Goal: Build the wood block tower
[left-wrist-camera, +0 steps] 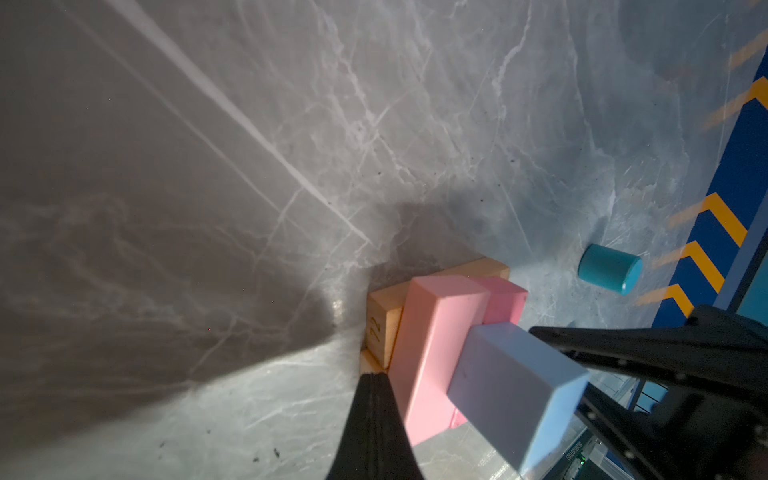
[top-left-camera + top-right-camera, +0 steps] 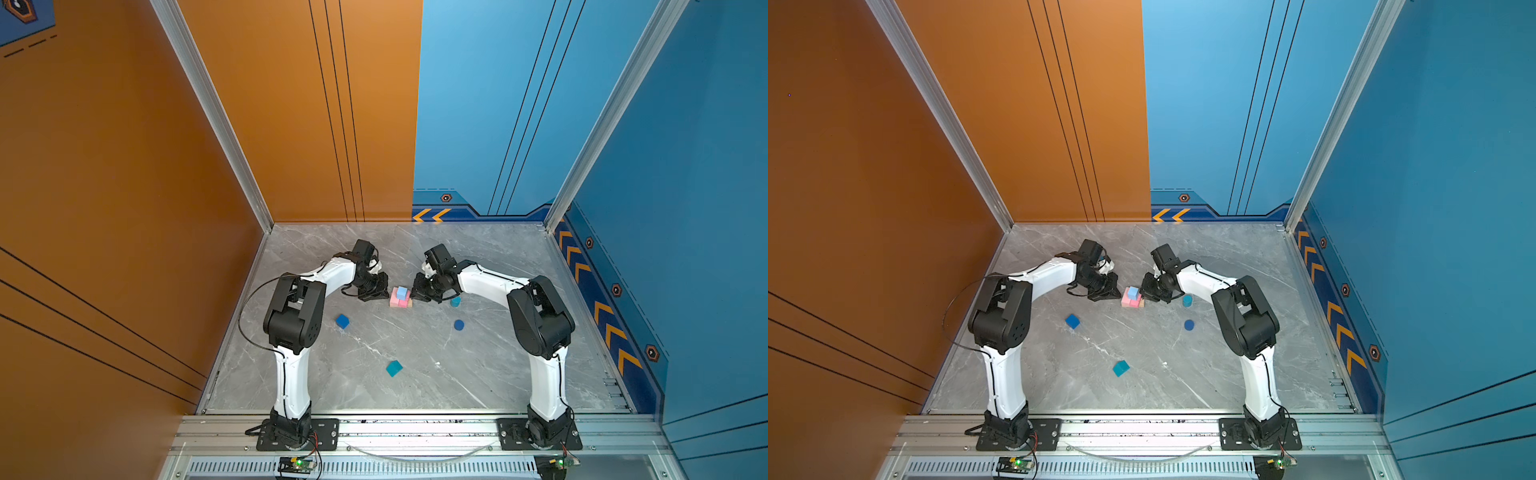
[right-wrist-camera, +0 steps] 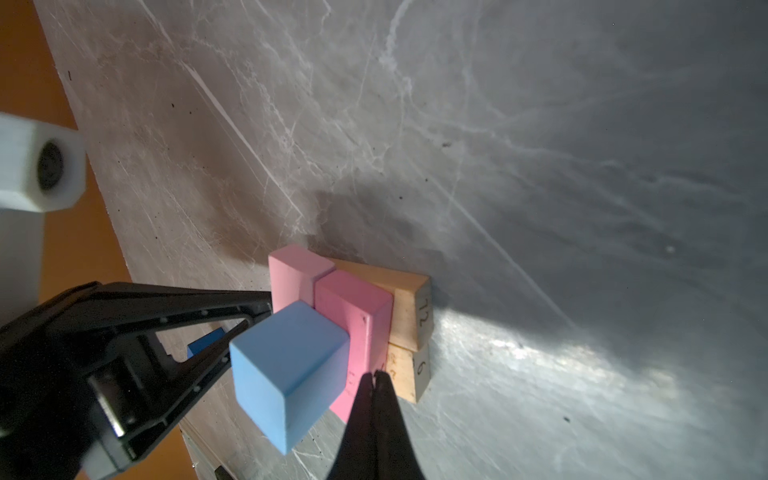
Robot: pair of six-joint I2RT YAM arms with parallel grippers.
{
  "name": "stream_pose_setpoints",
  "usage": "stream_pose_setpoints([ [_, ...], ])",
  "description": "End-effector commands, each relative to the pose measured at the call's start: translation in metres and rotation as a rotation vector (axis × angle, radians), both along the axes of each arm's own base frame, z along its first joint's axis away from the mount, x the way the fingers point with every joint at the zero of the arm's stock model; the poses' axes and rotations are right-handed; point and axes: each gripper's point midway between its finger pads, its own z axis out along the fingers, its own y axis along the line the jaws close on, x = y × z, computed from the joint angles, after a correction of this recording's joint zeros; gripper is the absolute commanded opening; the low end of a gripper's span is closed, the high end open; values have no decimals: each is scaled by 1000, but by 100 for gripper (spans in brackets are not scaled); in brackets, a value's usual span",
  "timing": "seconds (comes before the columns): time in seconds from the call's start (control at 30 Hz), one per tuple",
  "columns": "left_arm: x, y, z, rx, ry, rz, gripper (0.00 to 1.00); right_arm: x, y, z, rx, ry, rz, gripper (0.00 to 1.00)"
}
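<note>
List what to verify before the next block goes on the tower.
1. Left pincer empty: ok, shut on nothing.
2. Right pincer empty: ok, shut on nothing.
3. Light-blue cube resting on the pink bars: ok.
4. Pink bars lying across the tan bars: ok.
5. Pincer tips clear of those bars: cannot tell; both sit right beside them.
6. Dark-blue cube, teal cube, teal cylinder, dark-blue cylinder loose on the table: ok.
</note>
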Motion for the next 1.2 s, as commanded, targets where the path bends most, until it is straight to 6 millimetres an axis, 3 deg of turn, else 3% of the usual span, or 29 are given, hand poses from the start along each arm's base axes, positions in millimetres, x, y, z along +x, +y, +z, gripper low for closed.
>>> stream_pose_setpoints([
  [0.0,-2,-3,-2,10,9,-17,0,6,-5,-2,-23,-4,-15,0],
  [1.17,1,-14,4,-8,-2,-32,0,7,-12,-8,-31,10,-27,0],
])
